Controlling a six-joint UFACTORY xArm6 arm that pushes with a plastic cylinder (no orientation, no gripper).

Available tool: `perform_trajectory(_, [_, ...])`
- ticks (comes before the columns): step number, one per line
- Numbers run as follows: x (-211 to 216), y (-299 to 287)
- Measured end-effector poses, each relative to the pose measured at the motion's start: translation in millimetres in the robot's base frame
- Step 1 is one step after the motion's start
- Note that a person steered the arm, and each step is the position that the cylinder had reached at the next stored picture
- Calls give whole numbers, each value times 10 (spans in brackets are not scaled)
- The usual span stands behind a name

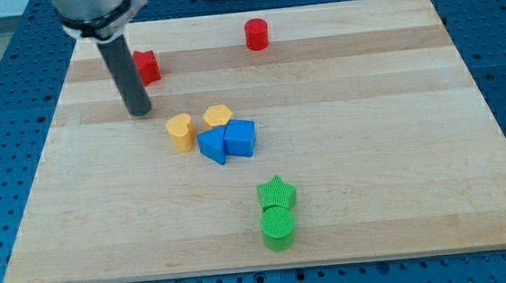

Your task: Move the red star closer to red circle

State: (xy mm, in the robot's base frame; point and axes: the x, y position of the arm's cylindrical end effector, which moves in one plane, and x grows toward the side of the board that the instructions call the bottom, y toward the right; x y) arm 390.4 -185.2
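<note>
The red star (147,67) lies near the board's top left, partly hidden behind my rod. The red circle (256,34) stands near the top edge, right of the star and well apart from it. My tip (139,111) rests on the board just below and slightly left of the red star, close to it; I cannot tell whether it touches the star.
A yellow heart (180,130), a yellow hexagon (218,116) and two blue blocks (213,145) (241,138) cluster at the board's middle. A green star (276,193) and green circle (278,227) sit near the bottom. The wooden board (413,102) lies on a blue perforated table.
</note>
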Motion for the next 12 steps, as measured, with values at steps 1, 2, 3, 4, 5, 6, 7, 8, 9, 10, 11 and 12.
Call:
perform_trajectory(1, [-74, -162])
perform_trajectory(2, [-92, -162])
perform_trajectory(3, [-364, -12])
perform_trajectory(4, [-364, 13])
perform_trajectory(5, [-552, 128])
perform_trajectory(6, [-572, -82])
perform_trajectory(7, [-551, -177])
perform_trajectory(8, [-847, -158])
perform_trajectory(9, [-986, -122])
perform_trajectory(10, [-986, 55])
perform_trajectory(11, [-986, 283])
perform_trajectory(12, [-986, 590])
